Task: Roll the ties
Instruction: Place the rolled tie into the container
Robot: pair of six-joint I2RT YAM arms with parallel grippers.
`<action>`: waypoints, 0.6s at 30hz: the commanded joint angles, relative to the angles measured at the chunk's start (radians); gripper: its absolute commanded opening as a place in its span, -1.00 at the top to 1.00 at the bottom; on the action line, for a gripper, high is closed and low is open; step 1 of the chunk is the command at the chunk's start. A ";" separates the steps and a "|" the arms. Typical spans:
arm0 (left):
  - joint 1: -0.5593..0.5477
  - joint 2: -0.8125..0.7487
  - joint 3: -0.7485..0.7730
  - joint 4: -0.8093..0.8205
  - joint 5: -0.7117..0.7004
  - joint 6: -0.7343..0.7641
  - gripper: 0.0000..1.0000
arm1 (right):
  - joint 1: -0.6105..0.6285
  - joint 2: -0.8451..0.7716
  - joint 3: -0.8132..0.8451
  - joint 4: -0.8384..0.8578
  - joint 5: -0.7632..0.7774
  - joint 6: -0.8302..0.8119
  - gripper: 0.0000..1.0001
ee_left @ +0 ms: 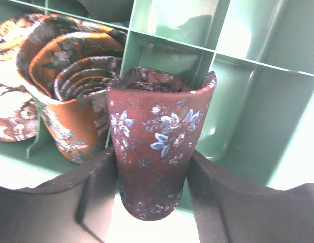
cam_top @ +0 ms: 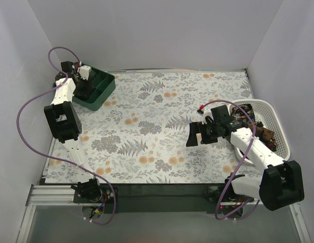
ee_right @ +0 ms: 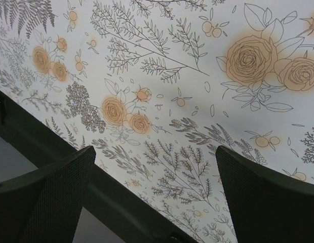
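Maroon roll [ee_left: 157, 152] was what mattered. It sat squarely between the fingers of the left end effector [ee_left: 152, 202], which was partly closed, pressing on both flanks and holding it. Its long axis ran roughly along the fingers, coiled end facing up out of the green tray [ee_left: 248, 101], at the compartment just right of the one holding an orange-brown roll [ee_left: 71, 91]. I could not tell whether it rested on the tray floor. I judged the coming move to be a plain letting-go and a pull back along that axis, so the coil would not tip. The right end effector [cam_top: 198, 132] hung wide open and empty above the bench [cam_top: 147, 126], well away from the tray, beside the white basket [cam_top: 278, 117] where dark ties [cam_top: 266, 137] lay. That arm was the nearer to them.
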 commanded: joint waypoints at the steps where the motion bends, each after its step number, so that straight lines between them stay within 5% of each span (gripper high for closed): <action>1: -0.004 -0.044 0.036 -0.027 0.011 -0.012 0.01 | -0.003 -0.028 0.017 0.003 -0.006 -0.007 -0.82; 16: -0.004 -0.096 0.047 -0.039 -0.010 -0.067 -0.07 | -0.003 -0.043 0.008 0.003 -0.009 -0.004 -0.82; 18: -0.005 -0.104 0.047 -0.039 -0.012 -0.072 -0.21 | -0.005 -0.043 0.008 0.004 -0.007 -0.004 -0.82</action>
